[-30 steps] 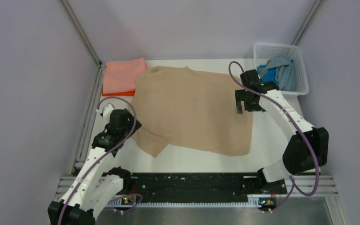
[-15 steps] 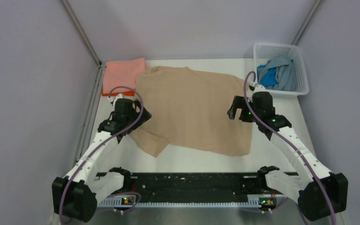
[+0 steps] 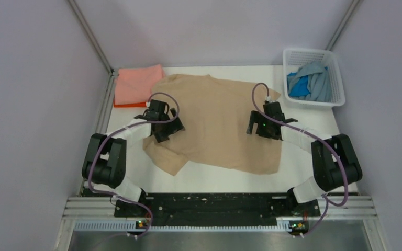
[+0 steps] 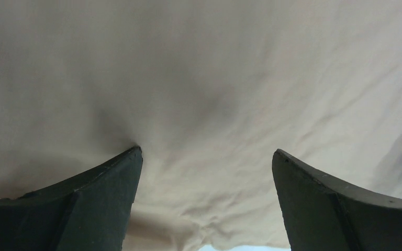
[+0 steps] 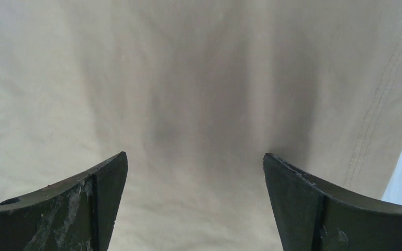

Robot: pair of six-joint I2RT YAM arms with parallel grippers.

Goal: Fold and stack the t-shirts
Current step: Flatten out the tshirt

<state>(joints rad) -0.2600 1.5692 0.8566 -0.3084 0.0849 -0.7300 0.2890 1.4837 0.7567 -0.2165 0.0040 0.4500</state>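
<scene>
Drawn inward since the earlier frame, the left gripper and right gripper are seen, jaws spread wide and empty, low on the tan t-shirt spread across mid-frame, where matching pinches at level points are judged needed for a straight fold.

A white worktop sits boxed in by plain lilac-grey walls on three sides, evenly lit. Metal struts rise from its far corners; a black rail runs along the near edge, with bare metal sheet in front.
</scene>
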